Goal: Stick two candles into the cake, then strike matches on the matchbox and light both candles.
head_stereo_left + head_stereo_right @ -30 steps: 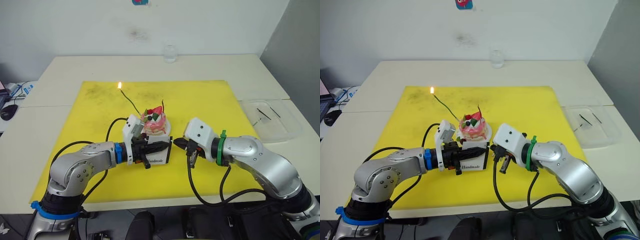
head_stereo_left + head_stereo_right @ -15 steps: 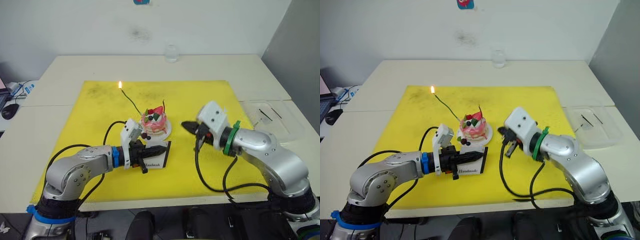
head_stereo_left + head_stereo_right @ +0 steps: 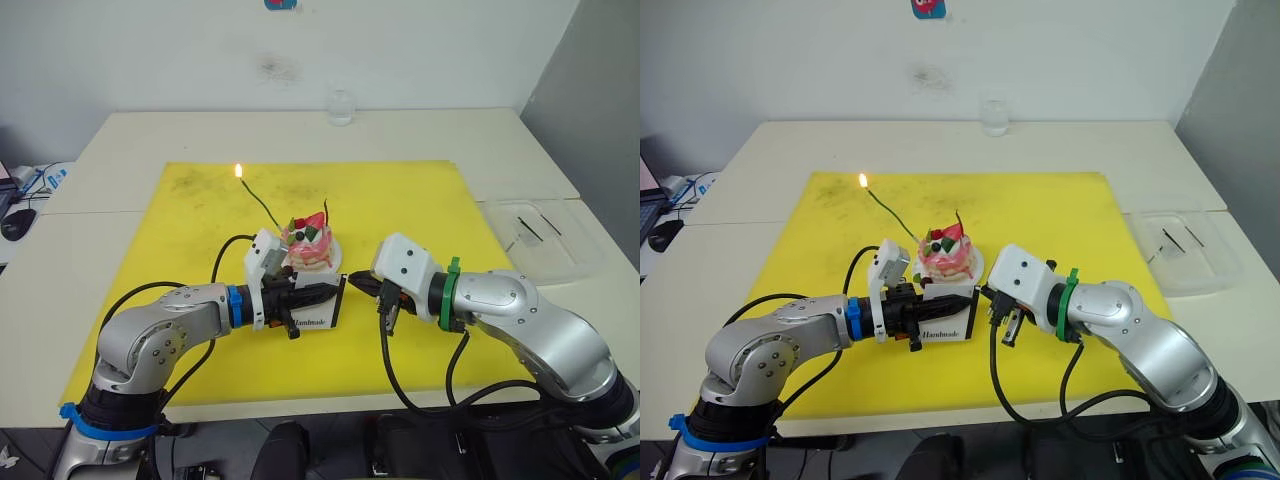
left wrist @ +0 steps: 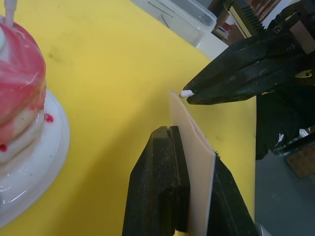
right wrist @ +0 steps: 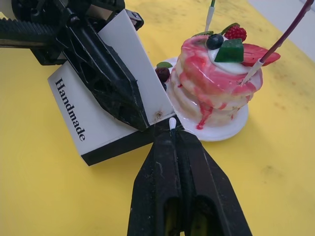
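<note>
Matchbox (image 5: 98, 105) first: its flat white face carries "Handmade" in black serif letters, with a black striking strip along one edge. It is held up above the yellow mat (image 3: 400, 200), just in front of the cake (image 3: 310, 245), clamped between the black fingers of the left pincer (image 3: 325, 293), which is clenched on it. The right pincer (image 5: 172, 129) is pressed closed on a match (image 5: 172, 123), whose small white head pokes out beyond the fingertips and sits right at the box's black strip, touching it or nearly so. The cake is small and round, glossy pink and white in layers, topped with a strawberry slice, dark berries and a green piece, and rests on a small white plate (image 5: 231, 125). Two thin wavy candles stand in it: the green candle (image 3: 262, 205) leans away to the robot's left with a flame at its tip, while the dark red candle (image 5: 278, 39) is unlit. On the pale surface (image 3: 130, 150) to the right lies a clear plastic tray (image 3: 545, 240) holding a few short dark matches (image 3: 528, 228), and a clear glass (image 3: 340, 106) stands at the far edge.
</note>
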Available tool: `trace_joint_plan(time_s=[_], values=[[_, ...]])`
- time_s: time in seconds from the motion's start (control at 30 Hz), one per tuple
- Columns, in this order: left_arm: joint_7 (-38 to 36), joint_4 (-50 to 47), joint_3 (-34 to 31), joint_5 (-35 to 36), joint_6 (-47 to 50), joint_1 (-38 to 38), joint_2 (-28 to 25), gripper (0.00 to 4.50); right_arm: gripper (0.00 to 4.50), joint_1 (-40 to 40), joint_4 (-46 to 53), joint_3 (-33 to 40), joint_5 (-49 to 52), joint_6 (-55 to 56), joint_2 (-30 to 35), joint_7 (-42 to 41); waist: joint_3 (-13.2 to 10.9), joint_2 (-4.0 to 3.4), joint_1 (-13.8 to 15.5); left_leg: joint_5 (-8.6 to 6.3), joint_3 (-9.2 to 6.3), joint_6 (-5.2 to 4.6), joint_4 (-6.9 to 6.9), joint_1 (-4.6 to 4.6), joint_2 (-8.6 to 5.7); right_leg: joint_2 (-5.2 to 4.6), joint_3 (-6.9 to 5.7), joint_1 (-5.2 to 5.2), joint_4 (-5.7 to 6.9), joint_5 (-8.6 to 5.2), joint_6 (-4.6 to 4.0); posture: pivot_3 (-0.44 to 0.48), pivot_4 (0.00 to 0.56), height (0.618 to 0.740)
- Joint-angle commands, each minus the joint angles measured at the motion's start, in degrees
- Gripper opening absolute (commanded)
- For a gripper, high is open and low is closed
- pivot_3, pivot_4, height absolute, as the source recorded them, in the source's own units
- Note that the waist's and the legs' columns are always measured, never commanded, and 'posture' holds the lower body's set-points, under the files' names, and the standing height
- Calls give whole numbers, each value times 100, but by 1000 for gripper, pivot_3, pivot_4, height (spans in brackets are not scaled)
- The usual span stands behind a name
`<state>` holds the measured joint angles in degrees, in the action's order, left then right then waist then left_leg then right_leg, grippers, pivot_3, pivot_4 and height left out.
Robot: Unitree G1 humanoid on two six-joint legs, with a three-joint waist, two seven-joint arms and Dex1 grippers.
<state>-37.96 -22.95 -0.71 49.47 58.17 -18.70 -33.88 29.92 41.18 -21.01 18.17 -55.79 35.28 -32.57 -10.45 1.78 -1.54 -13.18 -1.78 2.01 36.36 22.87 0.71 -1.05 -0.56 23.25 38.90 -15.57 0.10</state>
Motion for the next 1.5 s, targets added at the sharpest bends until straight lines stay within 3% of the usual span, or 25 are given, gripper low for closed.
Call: trace_joint_plan(time_s=[0.03,0.37,1.5], values=[[35,-67,-159,139,22,-95,45,0,39,-15,145,60,-42,145,59,-62,0,0,0,0,-1,0,0,0,0,0,-1,0,1,0,0,0,150,740],[444,379,-664,801,667,-271,333,0,39,-142,361,-2,31,61,260,-266,0,1,-1,0,-2,0,0,0,0,0,-2,0,1,0,0,0,150,740],[794,253,-615,1296,846,-340,487,0,39,220,-270,-611,-597,637,-83,-516,0,1,1,1,-3,1,1,0,0,-1,-1,0,2,0,0,0,150,740]])
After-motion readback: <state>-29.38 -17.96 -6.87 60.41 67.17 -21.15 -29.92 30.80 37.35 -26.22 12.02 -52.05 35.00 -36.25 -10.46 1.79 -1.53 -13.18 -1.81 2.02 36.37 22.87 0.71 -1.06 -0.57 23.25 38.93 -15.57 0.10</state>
